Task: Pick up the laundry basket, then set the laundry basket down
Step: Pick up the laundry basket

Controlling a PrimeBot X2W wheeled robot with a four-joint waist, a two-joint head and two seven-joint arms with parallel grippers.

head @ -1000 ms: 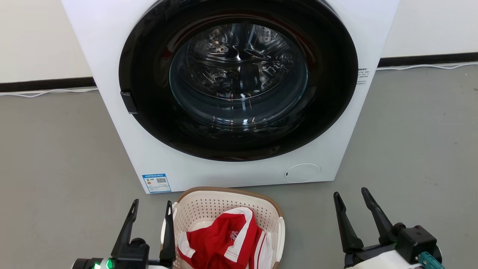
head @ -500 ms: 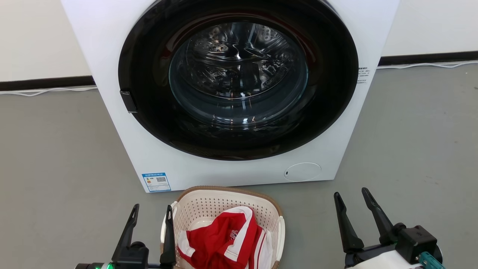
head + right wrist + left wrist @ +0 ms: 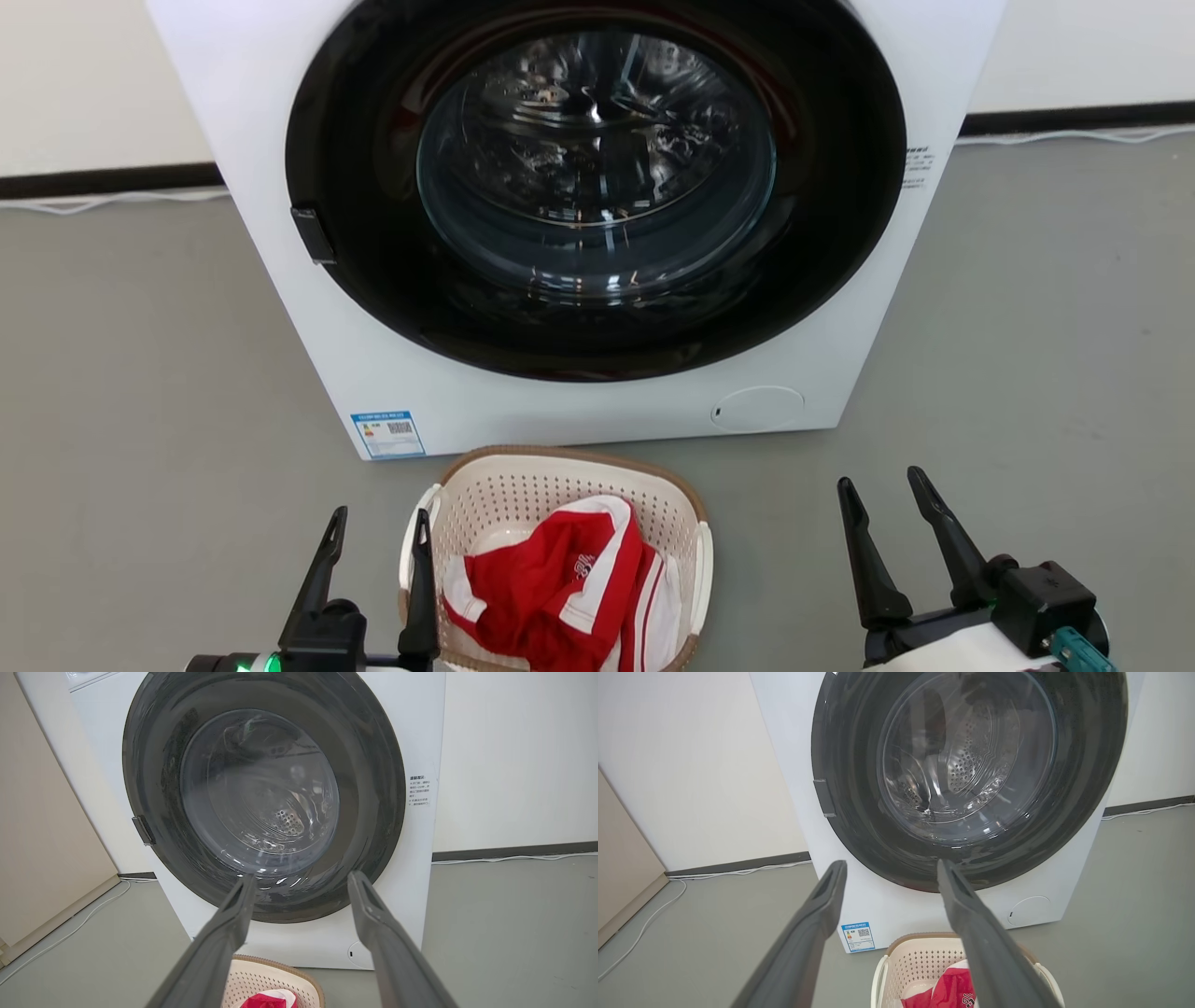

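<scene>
Head view: laundry basket (image 3: pixel 551 490) sits on the floor (image 3: pixel 140 392) just in front of the washing machine (image 3: pixel 392 392). It holds a red-and-white garment (image 3: pixel 551 593). Left gripper (image 3: pixel 382 513) is fully spread and empty, its inner finger lined up over the basket's left handle; contact unclear. Right gripper (image 3: pixel 880 478) is also wide apart and empty, well right of the basket. Versus a second ago the whole frame has shifted, so the camera moved; layout unchanged. Left wrist view: basket with garment below the spread fingers. Right wrist view: basket rim and red cloth at bottom edge.
</scene>
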